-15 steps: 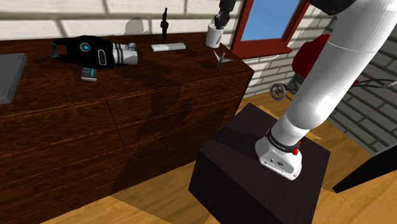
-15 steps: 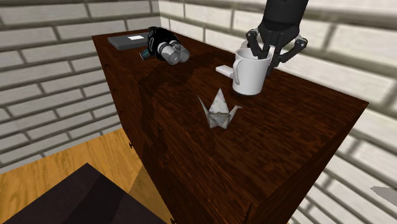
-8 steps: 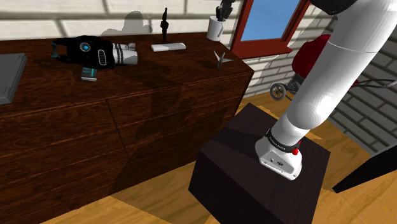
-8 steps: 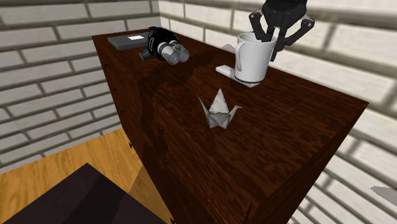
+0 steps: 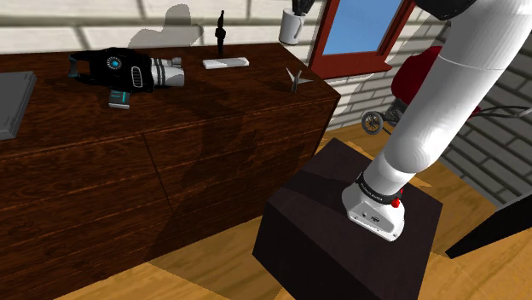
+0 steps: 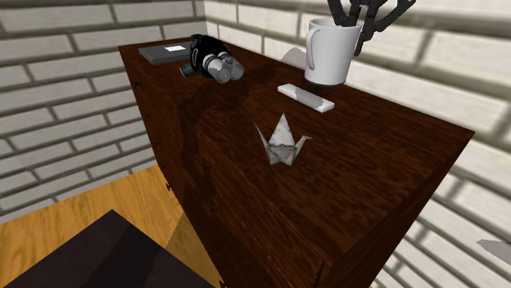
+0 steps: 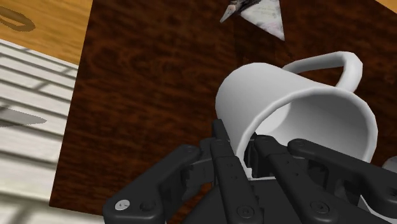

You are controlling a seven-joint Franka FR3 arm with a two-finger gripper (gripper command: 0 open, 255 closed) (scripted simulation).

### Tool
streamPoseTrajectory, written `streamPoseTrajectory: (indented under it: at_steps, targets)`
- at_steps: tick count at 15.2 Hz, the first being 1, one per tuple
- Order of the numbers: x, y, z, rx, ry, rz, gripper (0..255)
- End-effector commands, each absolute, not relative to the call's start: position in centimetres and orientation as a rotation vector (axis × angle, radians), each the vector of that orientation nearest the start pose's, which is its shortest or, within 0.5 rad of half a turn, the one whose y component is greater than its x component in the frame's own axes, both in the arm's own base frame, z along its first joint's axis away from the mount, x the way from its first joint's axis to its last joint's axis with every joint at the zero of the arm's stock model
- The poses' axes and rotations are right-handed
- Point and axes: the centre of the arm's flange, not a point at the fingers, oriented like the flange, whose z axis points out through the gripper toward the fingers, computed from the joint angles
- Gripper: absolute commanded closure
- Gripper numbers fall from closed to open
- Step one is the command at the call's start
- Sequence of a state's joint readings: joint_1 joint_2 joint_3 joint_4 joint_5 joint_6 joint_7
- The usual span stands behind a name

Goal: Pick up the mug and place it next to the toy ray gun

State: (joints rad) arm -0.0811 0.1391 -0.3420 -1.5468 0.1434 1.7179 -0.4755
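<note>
The black two-finger gripper [image 6: 358,27] clamped the white mug [image 6: 330,53] by its rim above the back edge of the dark wooden dresser [image 6: 368,164]; a level carry to the black-and-silver toy ray gun [image 6: 211,59] seemed advisable.

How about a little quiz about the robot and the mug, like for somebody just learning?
1. True or false: the white mug stands on the dresser top.
2. Short answer: which is nearer the mug, the paper crane or the toy ray gun?
3. Pick one: what does the gripper clasp? A) the paper crane B) the mug's wall C) the toy ray gun

Key
1. False: it hangs in the air above the dresser top, in the gripper.
2. The paper crane.
3. B: one finger inside the mug, one outside.
</note>
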Motion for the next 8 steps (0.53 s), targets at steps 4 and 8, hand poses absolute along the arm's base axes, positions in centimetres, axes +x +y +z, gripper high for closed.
streamPoseTrajectory:
  at_steps: [4, 8]
  targets:
    - [56.3, -22.4, 60.0, -3.07, -0.059, -0.119, 255]
    - [56.3, -22.4, 62.1, -3.07, -0.059, -0.119, 255]
